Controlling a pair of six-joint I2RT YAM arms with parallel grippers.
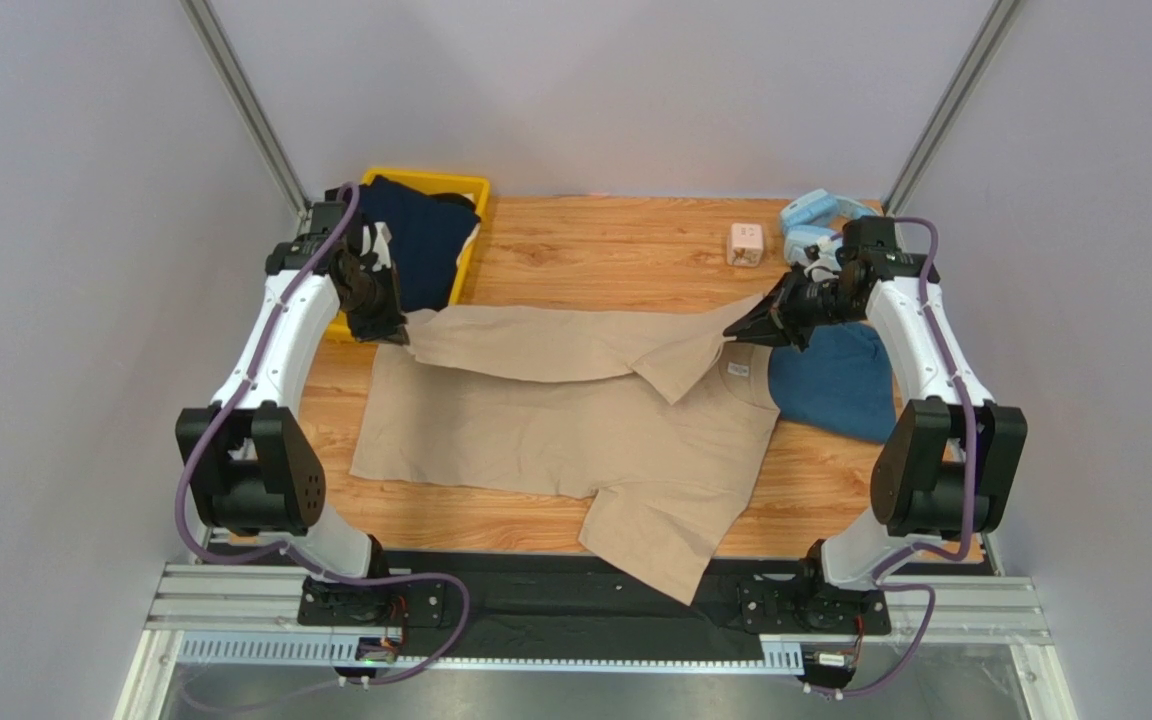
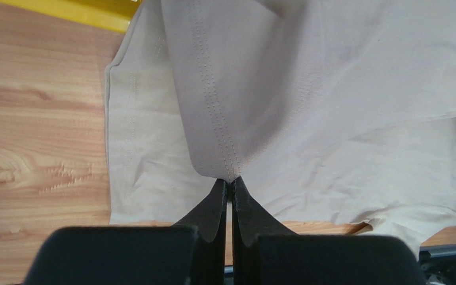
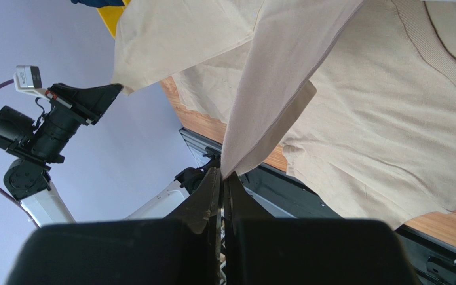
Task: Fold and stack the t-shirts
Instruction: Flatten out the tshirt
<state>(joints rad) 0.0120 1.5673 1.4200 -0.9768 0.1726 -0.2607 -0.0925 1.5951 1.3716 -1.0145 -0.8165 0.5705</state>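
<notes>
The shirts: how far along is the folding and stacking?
The blue shirt at the right looks folded; no stack is visible. In hand: the left fingers and right fingers are each shut on an edge of the beige shirt, holding its far side raised over the rest. Left to do: finishing that fold, then stacking the beige shirt with the blue one, and the dark shirt in the yellow bin.

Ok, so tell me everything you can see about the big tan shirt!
The tan shirt is a big, soft-looking cotton tee with a ribbed neck and a small label inside it. It lies spread sideways on the wooden table, a bit wrinkled. Its far side is lifted and partly folded over the rest. The left gripper and right gripper are each shut on that lifted edge, one at each end. One short sleeve hangs over the table's near edge.
</notes>
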